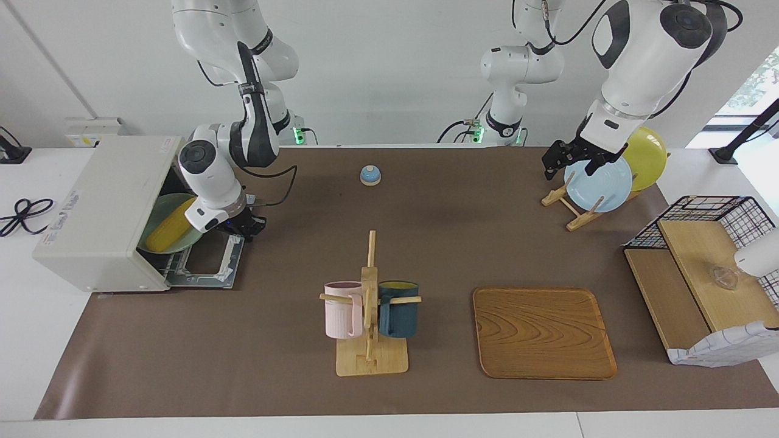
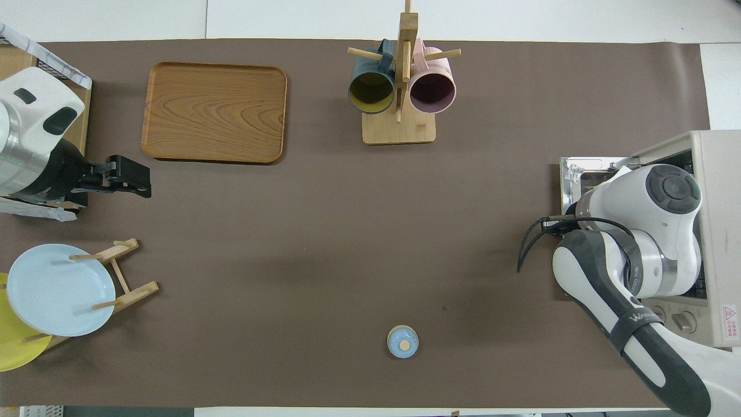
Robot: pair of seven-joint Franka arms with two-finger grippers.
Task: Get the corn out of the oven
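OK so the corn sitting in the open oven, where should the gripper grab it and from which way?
Best guess: grip the corn across its thicker middle, coming in through the oven opening over the lowered door. The cob lies slanted on a green plate inside, and the oven's top blocks any approach from above. The right gripper, shut, is at the door's edge.

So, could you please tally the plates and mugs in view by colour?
Light blue plate: 1
Yellow plate: 1
Green plate in the oven, under the corn: 1
Pink mug: 1
Dark blue mug: 1
Total: 5
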